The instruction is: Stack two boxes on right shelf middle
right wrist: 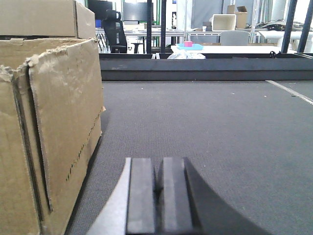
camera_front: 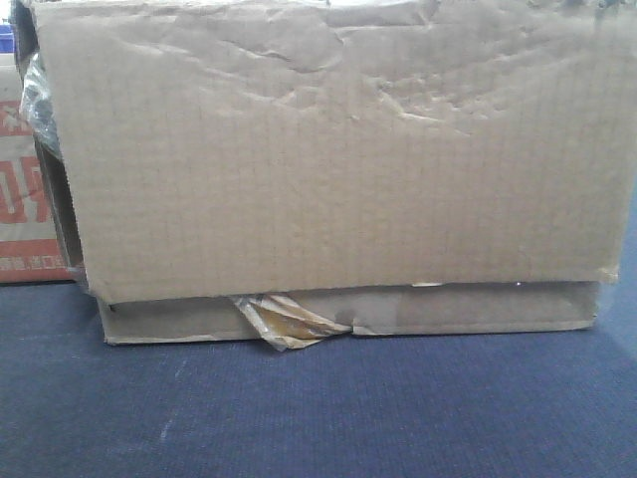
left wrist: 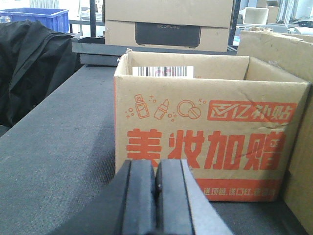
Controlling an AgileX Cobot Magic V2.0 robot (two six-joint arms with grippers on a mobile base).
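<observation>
Large box (camera_front: pixel 338 149) fills the front view, resting on the bench (camera_front: pixel 318 418). The left wrist view shows the carton (left wrist: pixel 210 137) whole, the front view only its edge. Left pincer (left wrist: pixel 155 196) and right pincer (right wrist: pixel 157 196) are clenched, empty.

1. The front view is soft, grainy and bluish; the large box (camera_front: pixel 338 149) is evenly lit and washed out along its top edge.
2. Both wrist views are sharper, with overexposed bright backgrounds.
3. A soft shadow edges the table top (right wrist: pixel 205 127).
</observation>
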